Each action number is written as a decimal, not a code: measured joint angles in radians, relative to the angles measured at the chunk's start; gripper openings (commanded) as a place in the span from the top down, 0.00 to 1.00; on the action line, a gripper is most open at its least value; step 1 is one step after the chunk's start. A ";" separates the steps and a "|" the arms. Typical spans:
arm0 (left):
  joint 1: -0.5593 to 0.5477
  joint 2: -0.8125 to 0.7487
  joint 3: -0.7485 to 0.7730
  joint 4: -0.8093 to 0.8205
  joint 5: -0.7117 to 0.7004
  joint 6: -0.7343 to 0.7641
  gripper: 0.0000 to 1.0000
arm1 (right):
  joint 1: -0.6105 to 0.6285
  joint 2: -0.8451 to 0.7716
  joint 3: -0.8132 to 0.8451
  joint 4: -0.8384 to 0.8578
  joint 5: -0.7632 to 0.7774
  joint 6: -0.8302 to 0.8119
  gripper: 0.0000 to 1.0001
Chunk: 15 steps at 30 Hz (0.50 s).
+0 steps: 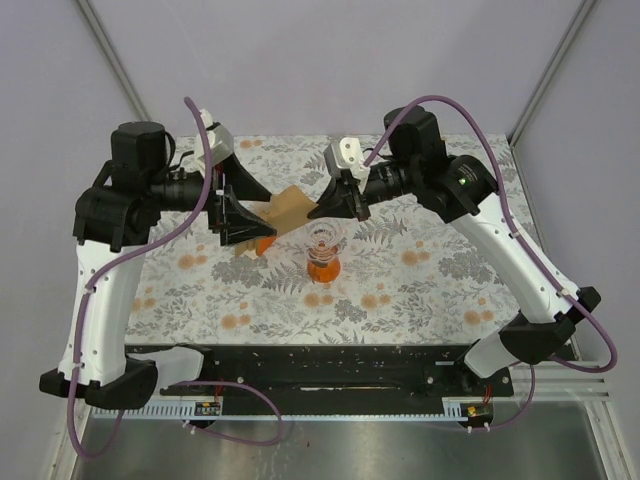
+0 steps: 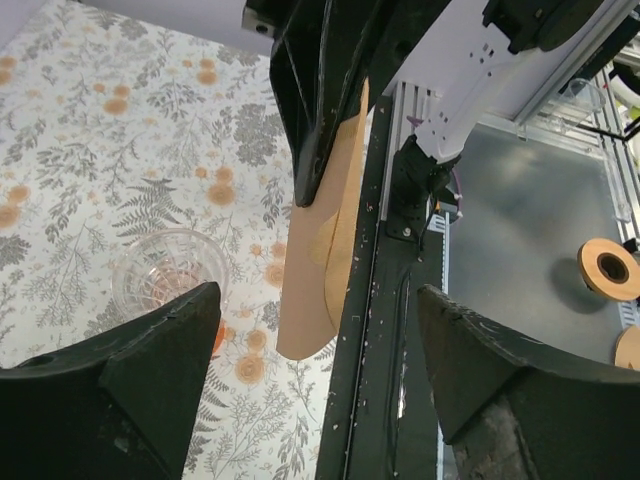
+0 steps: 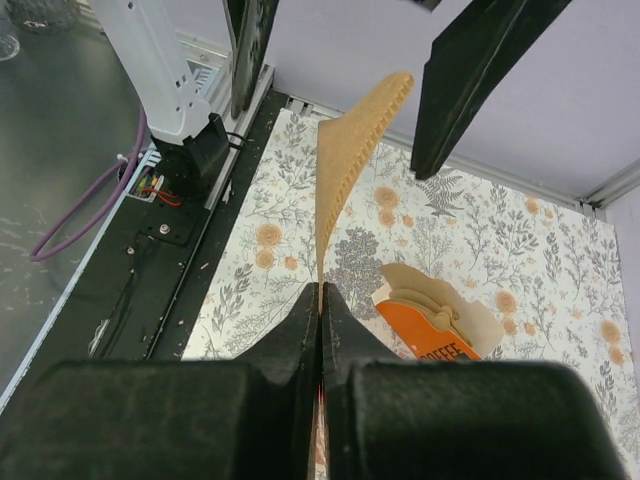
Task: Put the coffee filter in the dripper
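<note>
A floral-print worktop (image 1: pixel 430 290) fills mid-frame, with pale lilac walls (image 1: pixel 300 60) behind. At centre the right tool (image 1: pixel 314 210) is pressed together, pinching the coffee filter (image 1: pixel 288 208) in the air, upper left of the dripper (image 1: pixel 324 252). The left tool (image 1: pixel 268 218) stands spread beside it.

High rear view downward; opposed close wrist views, both on the coffee filter (image 2: pixel 310 300)

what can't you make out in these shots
Top: filter stack mostly under left gripper.
Left wrist: dripper base behind a finger.
Right wrist: dripper hidden by right gripper; filter lower edge too.
</note>
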 measured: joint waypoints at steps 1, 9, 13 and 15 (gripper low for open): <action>-0.013 0.001 -0.010 -0.003 -0.011 0.003 0.34 | 0.000 0.000 0.002 0.001 -0.002 0.002 1.00; -0.041 0.005 -0.017 -0.008 -0.060 0.006 1.00 | 0.000 0.000 0.010 0.005 0.000 0.019 1.00; -0.041 0.005 -0.008 -0.003 -0.076 -0.008 1.00 | 0.000 0.000 0.010 0.008 0.011 0.023 1.00; -0.041 0.005 -0.007 -0.003 -0.076 -0.014 1.00 | 0.000 0.000 0.010 0.008 0.017 0.026 1.00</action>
